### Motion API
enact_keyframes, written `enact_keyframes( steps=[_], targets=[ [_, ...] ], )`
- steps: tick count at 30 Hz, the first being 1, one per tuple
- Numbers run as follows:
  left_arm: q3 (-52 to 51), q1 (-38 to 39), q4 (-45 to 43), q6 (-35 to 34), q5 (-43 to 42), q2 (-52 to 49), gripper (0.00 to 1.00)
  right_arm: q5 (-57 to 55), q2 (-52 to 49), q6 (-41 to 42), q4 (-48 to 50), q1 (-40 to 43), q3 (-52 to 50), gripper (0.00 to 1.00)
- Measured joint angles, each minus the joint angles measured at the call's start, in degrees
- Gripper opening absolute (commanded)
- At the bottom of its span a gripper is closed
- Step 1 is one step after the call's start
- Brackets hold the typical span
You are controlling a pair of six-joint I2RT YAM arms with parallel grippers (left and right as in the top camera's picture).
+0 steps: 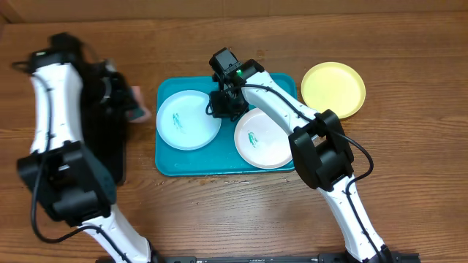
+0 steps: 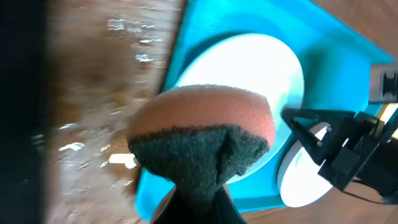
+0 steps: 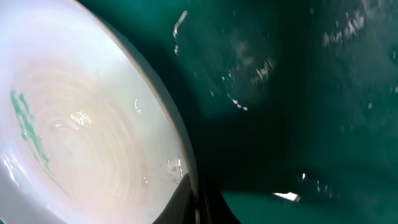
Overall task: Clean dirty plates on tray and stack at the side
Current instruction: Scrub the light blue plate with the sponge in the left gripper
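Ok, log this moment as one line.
left gripper grips sponge | right gripper at white plate rim | two white plates smeared, on tray | yellow plate off tray

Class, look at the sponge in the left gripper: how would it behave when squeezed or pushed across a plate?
Probably soft: the sponge bulges and its dark scouring layer puckers where the left gripper pinches it. Likely light for its size, being foam. The rough layer should drag rather than slide.
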State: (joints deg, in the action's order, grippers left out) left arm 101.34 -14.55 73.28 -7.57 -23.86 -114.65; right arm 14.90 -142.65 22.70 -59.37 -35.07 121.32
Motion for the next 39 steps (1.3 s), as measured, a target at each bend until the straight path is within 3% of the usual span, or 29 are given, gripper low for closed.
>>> enact_keyframes(
  steps=[5,17,32,39],
  targets=[
    [-5.60,7.54,-7.21,-3.96,2.23,0.00,0.04,0.11,0.09,1.73,-0.98,-0.11,0.00,0.04],
    [-17.05,17.62,-27.15,-13.31,3.85,0.00,0.04,0.11,0.09,2.56,-0.83,-0.17,0.00,0.04],
    [-25.14,19.32,-34.56,-18.95,15.54,0.00,0.04,-0.35,0.11,2.58,-0.81,-0.26,0.00,0.04],
    [-25.16,18.91,-32.02,-19.10,20.50,0.33,0.04,-0.79,0.11,2.56,-0.96,-0.33,0.00,0.04]
  ],
)
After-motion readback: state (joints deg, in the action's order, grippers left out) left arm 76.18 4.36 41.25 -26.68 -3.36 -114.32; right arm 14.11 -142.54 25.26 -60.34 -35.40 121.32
